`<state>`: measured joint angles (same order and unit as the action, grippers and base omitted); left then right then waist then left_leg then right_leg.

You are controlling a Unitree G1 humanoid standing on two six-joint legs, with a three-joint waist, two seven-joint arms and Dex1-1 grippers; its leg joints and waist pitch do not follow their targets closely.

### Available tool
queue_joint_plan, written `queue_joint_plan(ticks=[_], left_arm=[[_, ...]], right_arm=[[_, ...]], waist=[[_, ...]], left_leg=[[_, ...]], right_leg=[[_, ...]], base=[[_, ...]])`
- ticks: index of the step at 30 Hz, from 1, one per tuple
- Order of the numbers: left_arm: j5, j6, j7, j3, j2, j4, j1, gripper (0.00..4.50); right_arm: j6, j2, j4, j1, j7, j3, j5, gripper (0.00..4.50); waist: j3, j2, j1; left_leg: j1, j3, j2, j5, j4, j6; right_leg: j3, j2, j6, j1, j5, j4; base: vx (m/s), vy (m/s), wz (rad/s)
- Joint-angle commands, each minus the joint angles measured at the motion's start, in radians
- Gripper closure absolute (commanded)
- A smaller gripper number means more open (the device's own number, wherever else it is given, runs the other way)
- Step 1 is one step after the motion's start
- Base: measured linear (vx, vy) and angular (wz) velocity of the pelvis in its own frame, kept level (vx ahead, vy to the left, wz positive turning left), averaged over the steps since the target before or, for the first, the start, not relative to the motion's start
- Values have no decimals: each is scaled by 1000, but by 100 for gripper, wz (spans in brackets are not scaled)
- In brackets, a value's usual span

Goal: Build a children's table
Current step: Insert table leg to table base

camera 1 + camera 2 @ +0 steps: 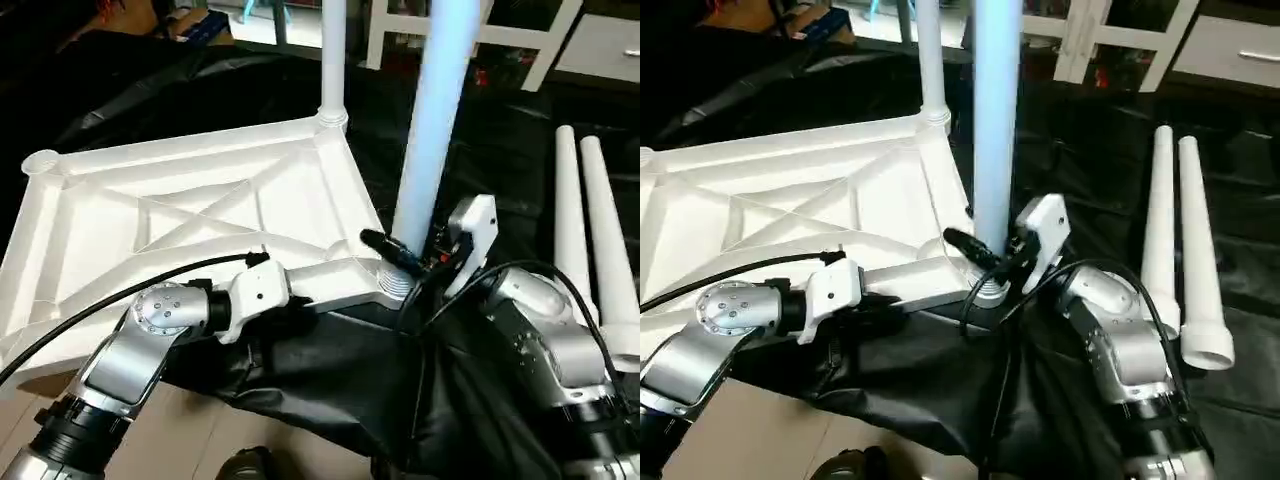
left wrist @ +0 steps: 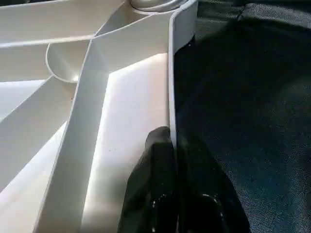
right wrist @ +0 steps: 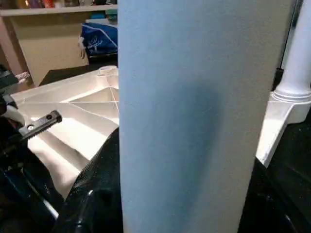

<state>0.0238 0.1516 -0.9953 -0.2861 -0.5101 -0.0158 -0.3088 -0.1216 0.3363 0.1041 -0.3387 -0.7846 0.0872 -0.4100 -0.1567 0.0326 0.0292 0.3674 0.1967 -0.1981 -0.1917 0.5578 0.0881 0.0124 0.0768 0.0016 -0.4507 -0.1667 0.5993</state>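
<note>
Tabletop (image 1: 190, 215): upside down on the black-draped table, your left gripper (image 2: 174, 145) pinching its near rim. Far leg (image 1: 333, 60): seated. Near leg (image 1: 430, 130): upright in its socket, clasped by your right gripper (image 1: 400, 255). Spare legs (image 1: 595, 240): two, lying right, unfitted.

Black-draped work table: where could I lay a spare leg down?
Bare cloth lies between the tabletop's right edge and the two loose legs, behind the right gripper. The near corner is crowded: the upright leg held there, the left gripper clamped on the rim, and cables.
</note>
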Motion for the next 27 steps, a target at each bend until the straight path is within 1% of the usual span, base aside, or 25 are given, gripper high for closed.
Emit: queue_joint_plan(ticks=[1,2,3,8,11,13,14,15,16,17,18,20,21,23,24,26,27], left_arm=[[21,-25,6,-14,20,-23,20,450],[20,-25,6,-14,19,-21,22,450],[20,-25,5,-13,18,-21,23,450],[18,-25,5,-12,19,-16,29,450],[18,-23,7,-10,20,-14,31,450],[18,-22,8,-9,21,-13,31,450],[18,-22,8,-9,21,-13,31,450],[18,-21,8,-8,21,-13,31,450],[18,-21,8,-8,21,-12,31,450],[18,-20,9,-8,22,-11,32,450],[18,-20,9,-7,22,-10,33,450],[18,-19,10,-6,22,-9,33,450],[19,-20,10,-5,23,-11,32,450],[19,-21,9,-4,23,-13,32,450],[19,-21,9,-3,24,-14,31,450],[19,-21,8,-3,24,-14,31,450],[18,-20,7,-2,25,-15,30,450]], right_arm=[[-55,-4,68,24,1,27,19,264],[-71,-6,69,25,0,27,21,264],[-82,-8,69,25,-1,26,21,264],[-106,-17,69,31,15,16,8,264],[-98,-25,91,37,51,-15,6,264],[-97,-27,100,46,75,-46,-1,264],[-97,-27,100,46,75,-46,-1,264],[-100,-26,99,56,81,-60,-8,264],[-100,-26,98,60,83,-65,-9,264],[-98,-26,91,76,91,-81,-11,264],[-94,-27,83,90,98,-92,-12,264],[-90,-27,77,101,103,-100,-14,264],[-79,-36,69,117,116,-115,-19,264],[-60,-49,58,139,132,-133,-26,264],[-29,-61,46,160,143,-143,-24,264],[-22,-63,44,163,144,-144,-23,264],[17,-70,37,182,146,-143,-11,264]], waist=[[48,-26,-2],[50,-29,-2],[49,-28,-2],[51,-29,-2],[52,-30,-2],[49,-31,-1],[49,-31,-1],[49,-30,-1],[49,-29,-1],[48,-28,-1],[48,-29,0],[49,-28,1],[47,-27,0],[48,-27,2],[45,-25,3],[46,-26,3],[43,-25,2]], left_leg=[[1,-10,-17,-235,-68,-69],[1,-10,-17,-230,-67,-69],[2,-10,-17,-228,-68,-68],[1,-9,-18,-224,-68,-68],[1,-8,-17,-227,-68,-67],[0,-9,-17,-236,-69,-65],[0,-9,-17,-236,-69,-65],[1,-10,-18,-240,-71,-63],[0,-11,-19,-240,-72,-63],[2,-10,-19,-240,-73,-63],[0,-10,-19,-240,-73,-63],[0,-10,-20,-240,-74,-65],[2,-10,-19,-239,-74,-65],[-2,-8,-19,-244,-73,-66],[-1,-7,-19,-253,-74,-64],[-1,-9,-20,-259,-76,-62],[2,-11,-20,-266,-79,-60]], right_leg=[[-31,40,-110,42,-497,-100],[-31,41,-109,43,-499,-99],[-31,41,-108,42,-501,-100],[-31,40,-113,41,-475,-99],[-31,40,-111,40,-480,-99],[-32,41,-102,38,-504,-102],[-32,41,-102,38,-504,-102],[-32,41,-97,38,-515,-104],[-31,41,-97,38,-508,-103],[-31,40,-97,38,-504,-104],[-31,39,-96,38,-493,-104],[-32,40,-102,38,-476,-104],[-31,39,-103,38,-472,-102],[-33,39,-104,35,-470,-105],[-34,40,-99,34,-482,-107],[-33,41,-94,34,-494,-107],[-32,41,-90,34,-506,-108]], base=[[0,0,0],[0,0,0],[0,0,0],[0,0,0],[0,0,0],[0,0,0],[0,0,0],[0,0,0],[0,0,0],[0,0,0],[0,0,0],[0,0,0],[0,0,0],[0,0,0],[0,0,0],[0,0,0],[0,0,0]])
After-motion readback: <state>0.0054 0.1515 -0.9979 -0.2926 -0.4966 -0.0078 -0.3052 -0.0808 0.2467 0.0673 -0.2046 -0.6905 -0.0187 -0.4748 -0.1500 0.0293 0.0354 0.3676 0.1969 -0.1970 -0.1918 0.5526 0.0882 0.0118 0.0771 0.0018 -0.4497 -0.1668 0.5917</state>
